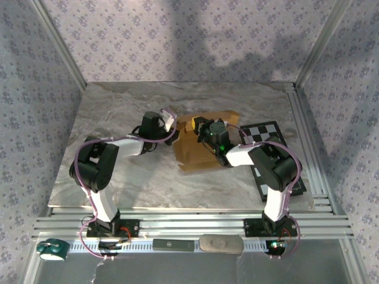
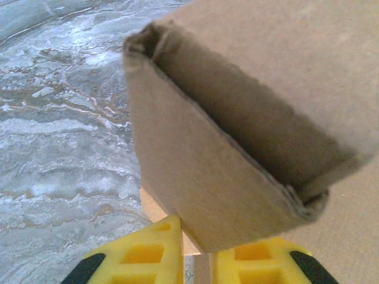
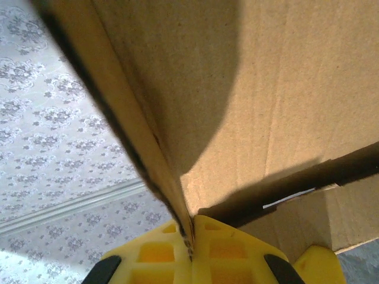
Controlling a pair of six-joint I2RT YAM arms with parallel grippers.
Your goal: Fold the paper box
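Surface: grey marbled table (image 1: 118,106) inside an aluminium frame, with floral wallpaper (image 1: 177,35) on the walls behind and to both sides.
Paper box: the tan paper box (image 1: 195,157) lies mid-table, slightly right of centre, partly flat and with some flaps raised.
Left gripper: the left gripper (image 2: 195,248) is at the box's left far corner. Its yellow fingers (image 2: 142,257) are drawn close on a cardboard strip, and a doubled flap stands upright just past them. It is still closing on the paper box.
Right gripper: the right gripper (image 3: 190,236) is pinched on the edge of a raised panel at the box's far side. The panel rises straight out from between its pads.
Key relation: both grippers meet the box at its far edge, left one to the left and right one just beside it. The flat remainder runs back toward the arm bases.
Long axis: this seems to run near to far, but the right arm covers too much of the box to be sure.
Nearer arm: only the right one already has hold, and the right forearm lies over the sheet.
Surroundings: a checkered board (image 1: 263,130) lies just right of the box, partly under the right arm.
In the way: I judge that the right arm crowds any fold of the near part. The two wrists are also close together, so a wall could tear or buckle if they pull apart.
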